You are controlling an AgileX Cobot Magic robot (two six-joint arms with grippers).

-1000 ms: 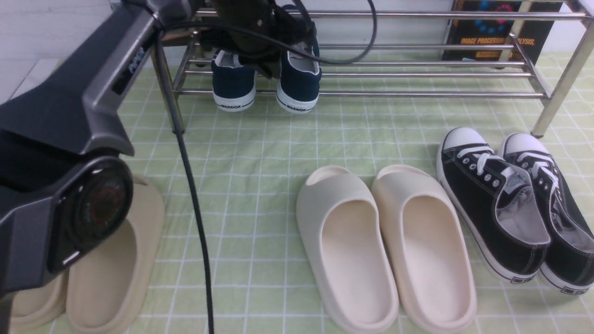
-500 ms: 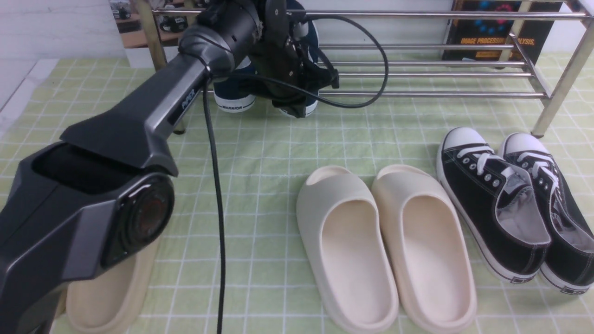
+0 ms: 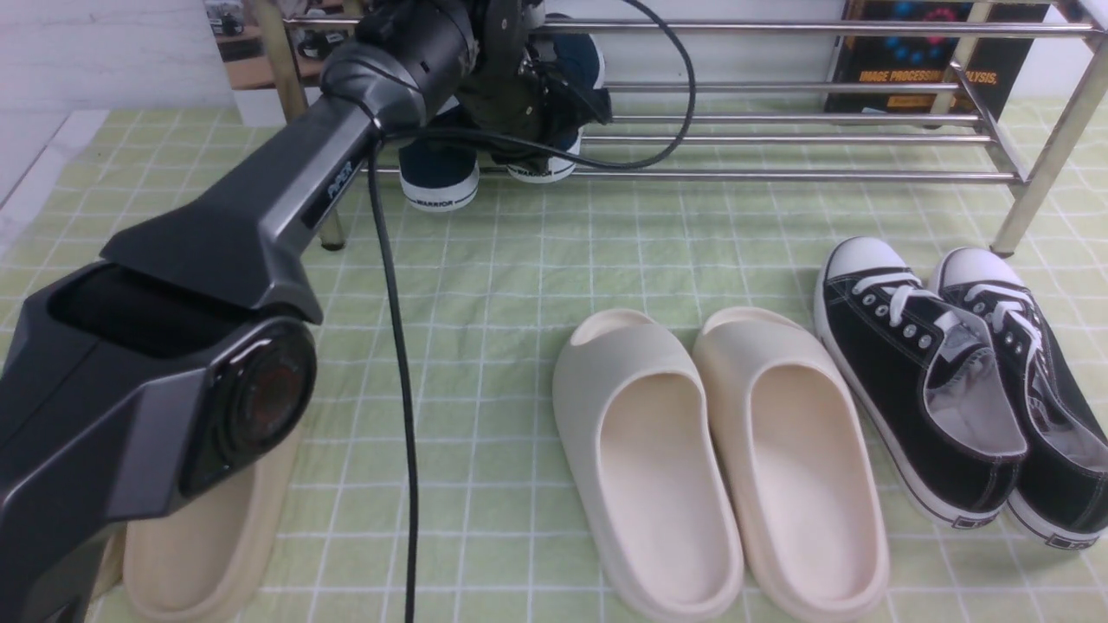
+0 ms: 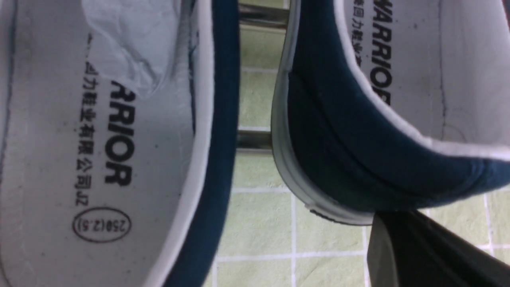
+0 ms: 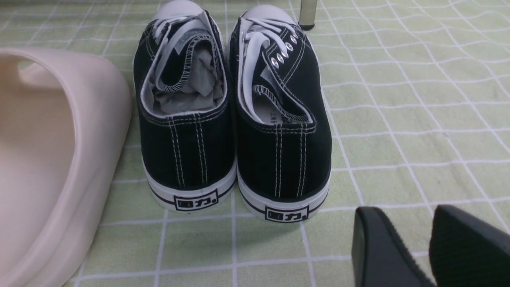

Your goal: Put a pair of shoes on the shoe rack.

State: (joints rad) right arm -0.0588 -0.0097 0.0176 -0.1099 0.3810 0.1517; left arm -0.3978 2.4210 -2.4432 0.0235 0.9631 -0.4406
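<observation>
While shut, L tool (image 3: pixel 538 149) nr shoes (image 3: pixel 437 166).

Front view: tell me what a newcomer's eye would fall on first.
The big dark left arm dominates, sweeping from the lower left up to the left end of the silver shoe rack. There its wrist partly covers the navy slip-ons, which sit heels-out on the lower shelf. Next come the cream slides in the middle of the green checked cloth and the black lace-up sneakers to their right.
</observation>
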